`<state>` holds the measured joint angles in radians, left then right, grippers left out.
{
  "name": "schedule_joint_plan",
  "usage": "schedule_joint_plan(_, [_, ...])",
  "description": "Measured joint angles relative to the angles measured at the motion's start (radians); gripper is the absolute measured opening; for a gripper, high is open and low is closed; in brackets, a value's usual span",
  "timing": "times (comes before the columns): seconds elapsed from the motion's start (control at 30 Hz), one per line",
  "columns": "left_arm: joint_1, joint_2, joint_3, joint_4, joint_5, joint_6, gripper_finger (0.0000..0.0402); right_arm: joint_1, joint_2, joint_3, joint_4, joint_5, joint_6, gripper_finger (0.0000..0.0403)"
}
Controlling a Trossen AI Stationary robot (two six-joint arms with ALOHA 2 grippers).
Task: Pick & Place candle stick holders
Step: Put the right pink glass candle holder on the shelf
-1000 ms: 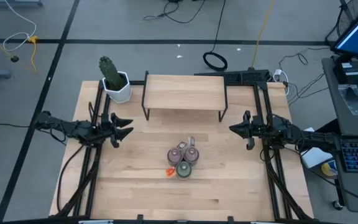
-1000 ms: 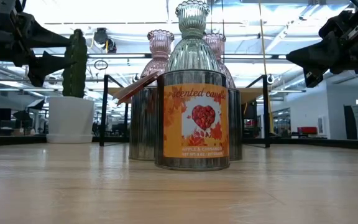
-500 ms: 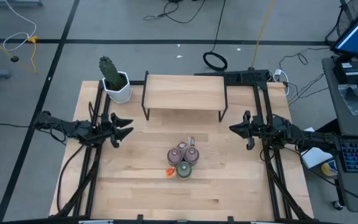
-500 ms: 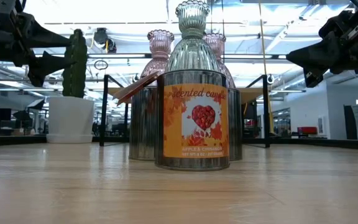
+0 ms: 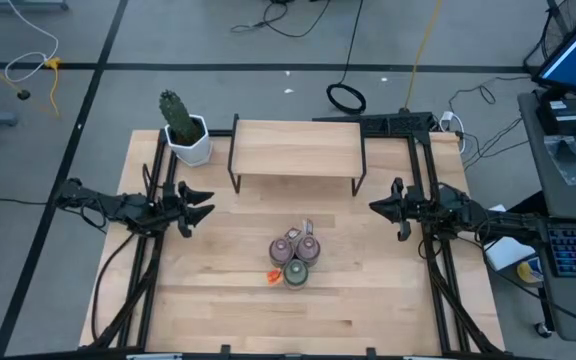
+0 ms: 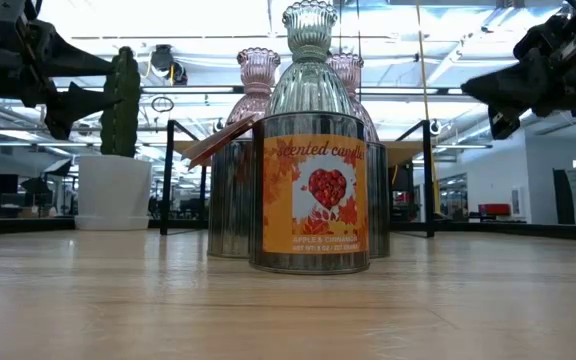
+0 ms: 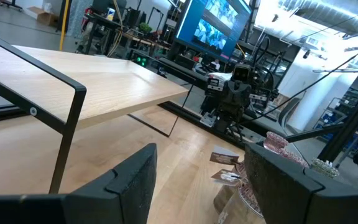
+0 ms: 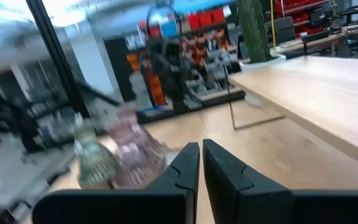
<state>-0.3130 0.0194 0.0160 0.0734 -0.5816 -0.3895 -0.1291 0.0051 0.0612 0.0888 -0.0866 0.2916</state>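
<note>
Evidently nothing is picked yet: the holders [image 5: 296, 258] cluster mid-tabletop [image 5: 218, 300], left pincer [image 5: 206, 203] wide, right pincer [image 5: 373, 206] closed and empty, both hovering apart.

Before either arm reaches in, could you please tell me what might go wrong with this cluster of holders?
The candle holders stand packed together, apparently touching, so a gripper closing on one could well knock its neighbours. The tall glass holder sits on top of a tin and may topple if nudged. The right gripper is shut and must open first; the left gripper is already open.
</note>
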Motion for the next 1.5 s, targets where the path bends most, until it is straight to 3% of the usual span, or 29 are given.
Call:
schedule_joint_plan(0.17, [0.000,0.000,0.000,0.000,0.000,0.000,0.0241,0.000,0.000,0.000,0.130,0.015,0.150,0.0016])
schedule_joint_plan(0.37, [0.000,0.000,0.000,0.000,-0.001,0.005,0.0241,0.000,0.003,0.000,0.198,0.190,0.263,0.0016])
schedule_joint_plan(0.47, [0.000,0.000,0.000,0.002,-0.015,0.080,0.0241,0.000,0.023,0.000,0.216,0.268,0.319,0.0016])
schedule_joint_plan(0.67, [0.000,0.000,0.000,0.003,-0.023,0.160,0.0241,0.000,0.143,0.012,0.369,0.271,0.314,0.0015])
schedule_joint_plan(0.8, [0.000,0.000,0.000,0.004,-0.023,0.144,0.0241,0.000,0.278,0.086,0.357,0.264,0.293,0.0015])
schedule_joint_plan(1.07, [0.000,0.000,0.000,0.005,-0.023,0.144,0.0241,0.000,0.553,0.354,0.281,0.030,0.160,0.0015])
schedule_joint_plan(1.33, [0.000,0.000,0.000,0.006,-0.023,0.129,0.0241,0.001,0.769,0.654,-0.033,-0.224,0.089,0.0015])
schedule_joint_plan(1.5, [0.000,0.000,0.000,0.006,-0.023,0.113,0.0241,0.036,0.907,0.818,-0.240,-0.306,0.007,0.0015])
